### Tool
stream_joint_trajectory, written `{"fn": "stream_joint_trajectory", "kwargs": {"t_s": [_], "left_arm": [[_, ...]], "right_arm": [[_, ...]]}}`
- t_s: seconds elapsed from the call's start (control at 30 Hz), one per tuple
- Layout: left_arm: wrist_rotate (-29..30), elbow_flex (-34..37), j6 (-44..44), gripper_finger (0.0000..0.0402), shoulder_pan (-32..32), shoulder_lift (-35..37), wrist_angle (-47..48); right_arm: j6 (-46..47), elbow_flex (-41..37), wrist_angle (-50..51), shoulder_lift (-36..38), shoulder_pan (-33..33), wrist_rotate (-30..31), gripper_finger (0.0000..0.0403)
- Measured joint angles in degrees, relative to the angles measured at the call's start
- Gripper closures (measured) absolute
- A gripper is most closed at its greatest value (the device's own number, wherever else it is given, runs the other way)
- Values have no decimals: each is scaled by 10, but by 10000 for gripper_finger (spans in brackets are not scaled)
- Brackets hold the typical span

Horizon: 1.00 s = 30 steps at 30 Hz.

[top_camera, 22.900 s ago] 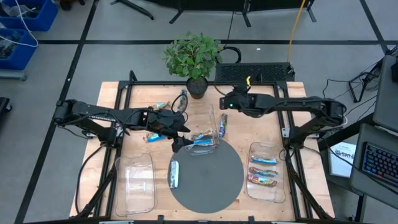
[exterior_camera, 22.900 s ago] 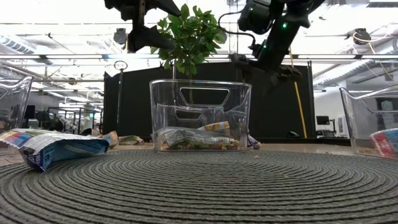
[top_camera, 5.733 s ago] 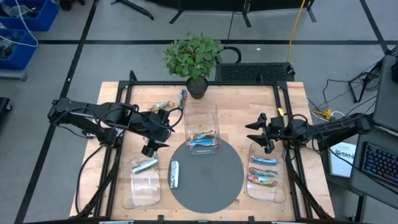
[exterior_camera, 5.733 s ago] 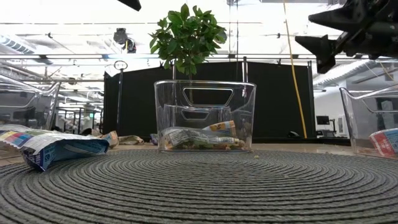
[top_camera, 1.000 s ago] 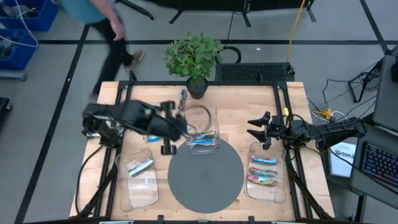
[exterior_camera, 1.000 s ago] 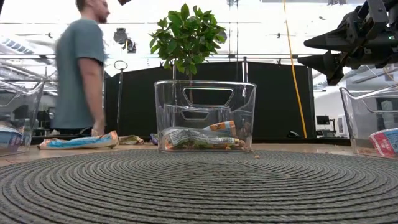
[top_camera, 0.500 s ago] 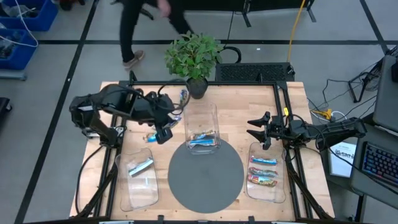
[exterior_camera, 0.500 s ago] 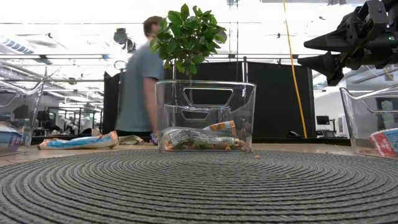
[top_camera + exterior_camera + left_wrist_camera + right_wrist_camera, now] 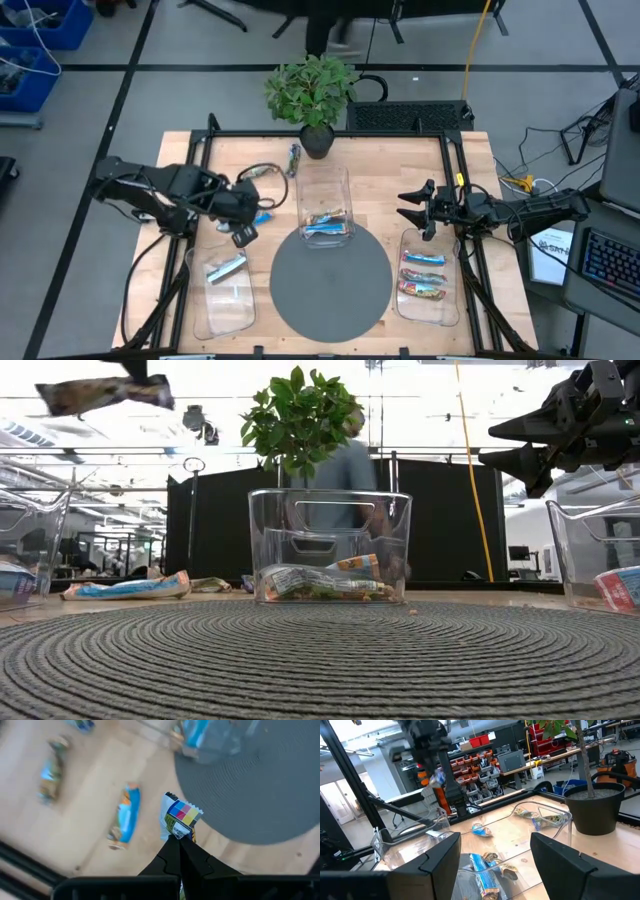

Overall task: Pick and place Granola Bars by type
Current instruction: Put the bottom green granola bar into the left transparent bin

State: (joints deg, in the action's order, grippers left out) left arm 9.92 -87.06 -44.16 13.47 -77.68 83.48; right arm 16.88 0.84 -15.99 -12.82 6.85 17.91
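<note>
Your counter [image 9: 400, 195] carries a round mat [image 9: 331, 283] at its near middle, with three clear trays around it: left tray [image 9: 226, 292], far tray [image 9: 325, 205] and right tray [image 9: 429, 276]. From above you see one silver bar [image 9: 226, 267] in the left tray and three bars [image 9: 424, 275] in the right one. The low view shows some of those, and a person [image 9: 345, 465] behind the far tray. Your left pincer [image 9: 243, 234] hangs over the counter between the left tray and the mat. Its wrist view shows it clenched on a bar [image 9: 179, 820], with a blue bar [image 9: 124, 816] lying on the wood below. Your right pincer [image 9: 411, 208] waits over the right tray's far end, fingers spread.
</note>
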Motion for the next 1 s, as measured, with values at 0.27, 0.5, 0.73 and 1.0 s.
{"fn": "stream_joint_trajectory", "kwargs": {"t_s": [0.27, 0.5, 0.73, 1.0], "left_arm": [[-28, 142, -106, 401, 65, 60, -63], [-27, 209, -220, 401, 146, 73, -101], [-15, 241, -345, 401, 233, 73, -119], [-8, 275, -432, 401, 294, 48, -187]], "right_arm": [[0, 0, 0, 0, 0, 0, 170], [0, 0, 0, 0, 0, 0, 170], [0, 0, 0, 0, 0, 0, 170], [0, 0, 0, 0, 0, 0, 170]]}}
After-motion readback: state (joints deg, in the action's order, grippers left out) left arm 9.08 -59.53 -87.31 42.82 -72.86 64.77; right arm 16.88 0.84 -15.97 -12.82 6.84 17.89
